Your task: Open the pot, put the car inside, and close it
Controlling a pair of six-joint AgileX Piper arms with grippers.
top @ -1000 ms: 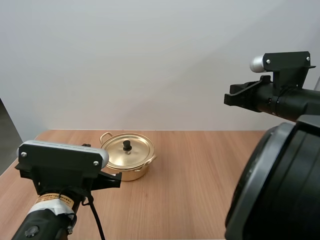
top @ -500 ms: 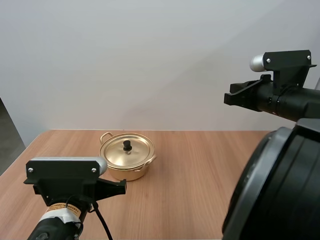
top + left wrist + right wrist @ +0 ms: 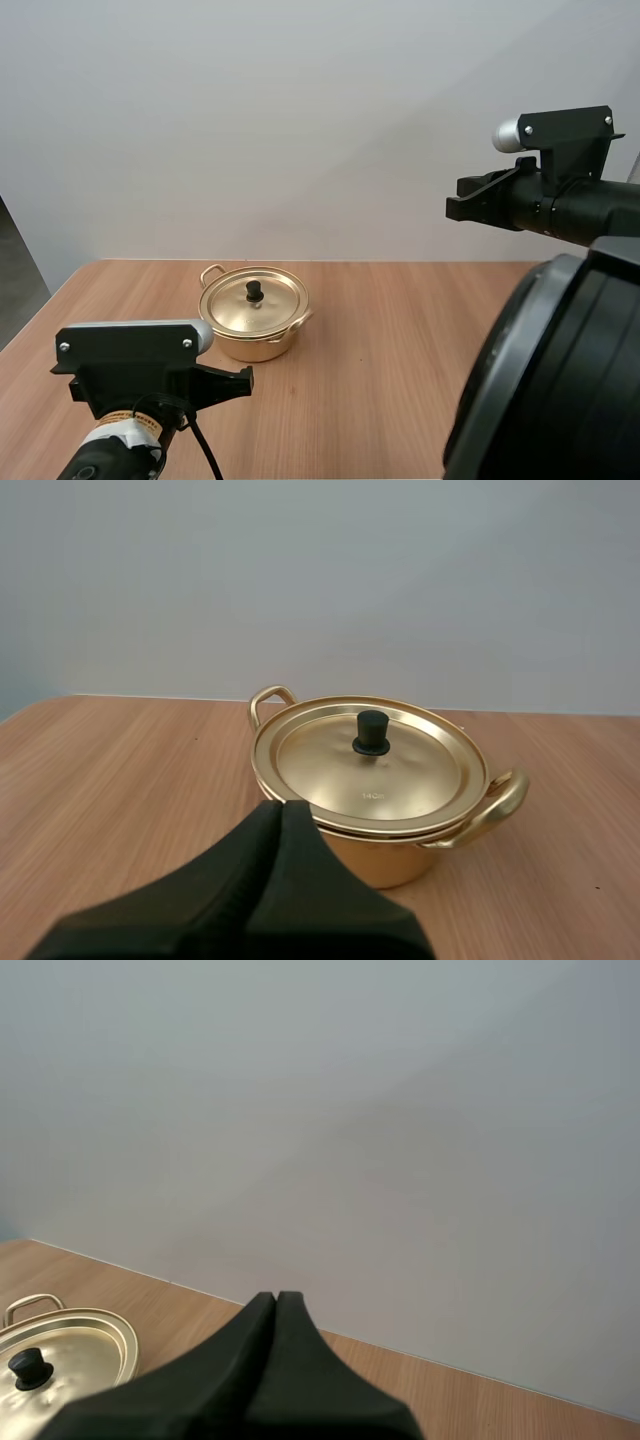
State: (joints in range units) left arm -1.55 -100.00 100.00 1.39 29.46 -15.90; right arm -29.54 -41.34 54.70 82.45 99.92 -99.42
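1 rnd gold pot (image 3: pixel 410 858); lidded

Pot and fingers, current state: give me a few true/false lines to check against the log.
1. The lid sits on the pot, black knob pointing up. True.
2. The left gripper has its fingers pinched on the knob. False: the fingers lie together on nothing, at the near side of the pot.
3. The right gripper has its fingers shut together, holding nothing. True.
4. The pot lies tipped on its side. False: it stands upright on the table.
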